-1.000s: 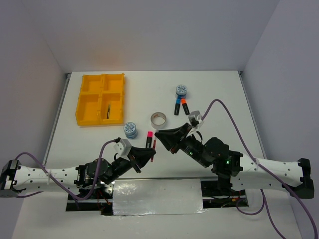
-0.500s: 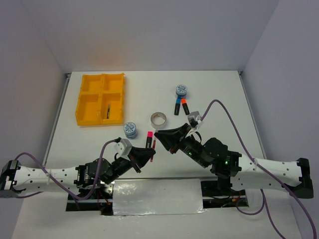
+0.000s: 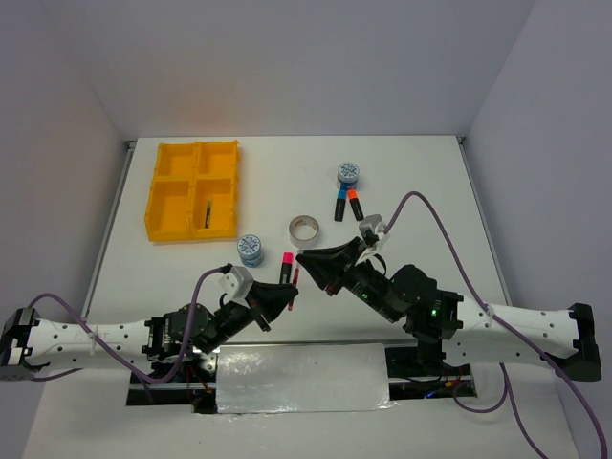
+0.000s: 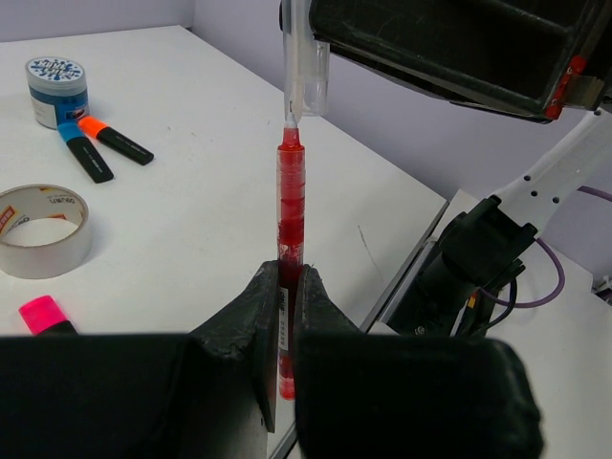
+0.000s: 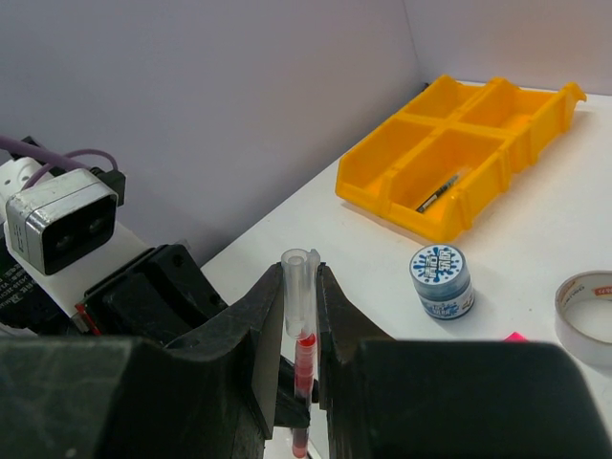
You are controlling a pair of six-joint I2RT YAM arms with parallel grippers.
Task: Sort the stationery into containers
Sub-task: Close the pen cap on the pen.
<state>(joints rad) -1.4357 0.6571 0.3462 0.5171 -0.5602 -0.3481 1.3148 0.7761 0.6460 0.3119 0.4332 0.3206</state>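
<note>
Two hands meet above the near table [image 3: 430,182] edge. Left hand [image 4: 285,316] pinches the red pen [image 4: 290,206] barrel; right hand [image 5: 301,316] pinches the clear cap [image 5: 298,287] at its tip. The pen is held aloft, well apart from the yellow tray [image 3: 172,231].

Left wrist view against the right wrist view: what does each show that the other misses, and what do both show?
Only the left wrist: the blue-capped highlighter and orange-capped highlighter beside a patterned jar. Only the right wrist: the yellow tray with a dark pen in one compartment, and a second jar near it. Both: the red pen, pinched by the left gripper and right gripper, plus the grey tape ring.
</note>
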